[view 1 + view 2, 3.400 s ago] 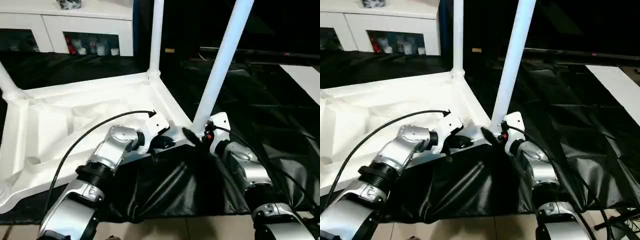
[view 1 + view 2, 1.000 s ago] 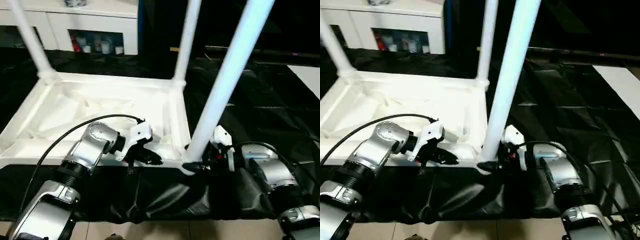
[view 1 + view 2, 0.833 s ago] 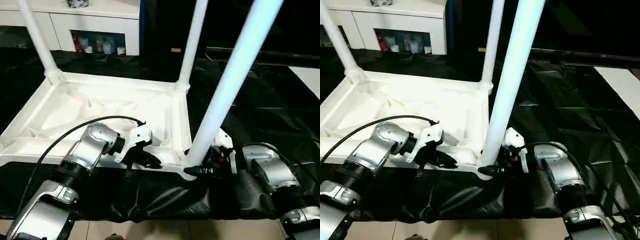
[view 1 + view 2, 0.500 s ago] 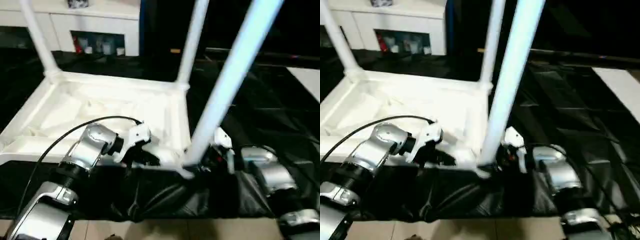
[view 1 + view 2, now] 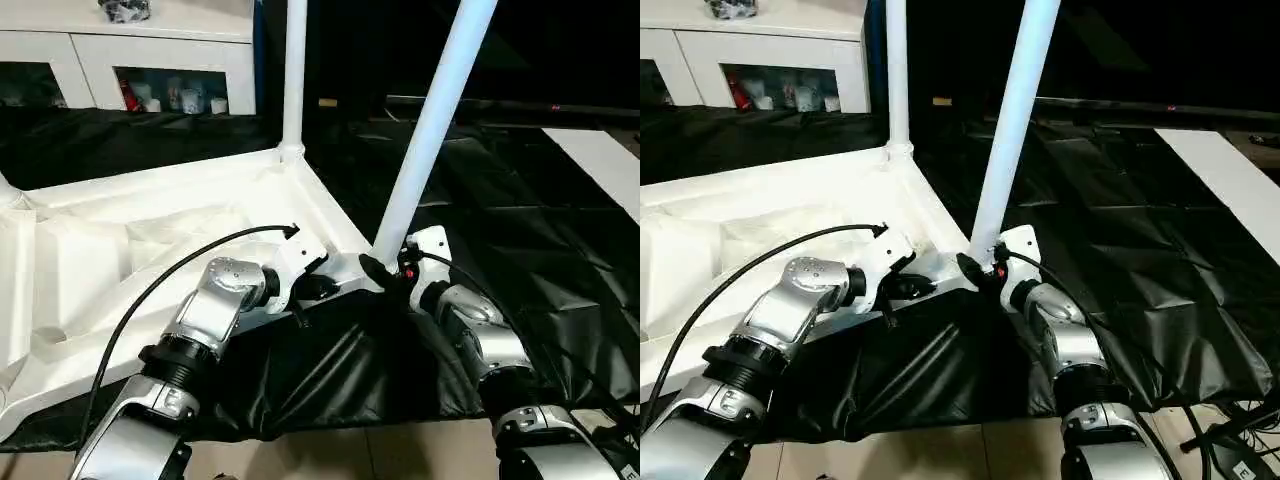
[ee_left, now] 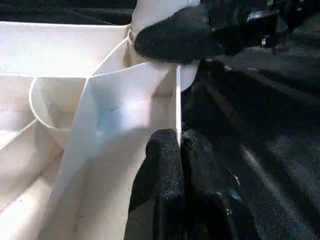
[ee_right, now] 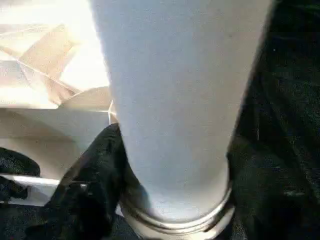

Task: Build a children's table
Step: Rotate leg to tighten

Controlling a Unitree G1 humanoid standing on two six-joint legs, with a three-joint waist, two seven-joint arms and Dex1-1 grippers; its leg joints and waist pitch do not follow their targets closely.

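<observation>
Table top [image 5: 150, 240] lies upside down on black sheeting [image 5: 520, 260], ribbed underside facing up, tilted diagonally across the head views with 1 corner toward the robot.

2 legs stand in sockets: far leg [image 5: 295, 70] upright at the back corner, near leg [image 5: 432, 120] in the corner closest to the robot, leaning slightly to the right. A 3rd socket stub shows at the left edge [image 5: 6, 192], too cropped to tell whether it carries a leg.

Left gripper [image 5: 318, 288]: fingers [image 6: 165, 185] pinched together on the thin rim wall of the top, just beside the near corner socket. Left wrist view shows the rim edge [image 6: 178, 105] running straight into the pinch, so it's clamped on the top.

Right gripper [image 5: 385, 275]: straddles the base of the near leg right at the socket collar [image 7: 175, 215]. 1 black finger [image 7: 95, 180] sits against the side of the tube. The other side is hidden behind the leg, so I can't tell whether it actually grips or just brackets the tube.

White cabinet [image 5: 130, 60] with glass doors stands behind, well apart from the table.
</observation>
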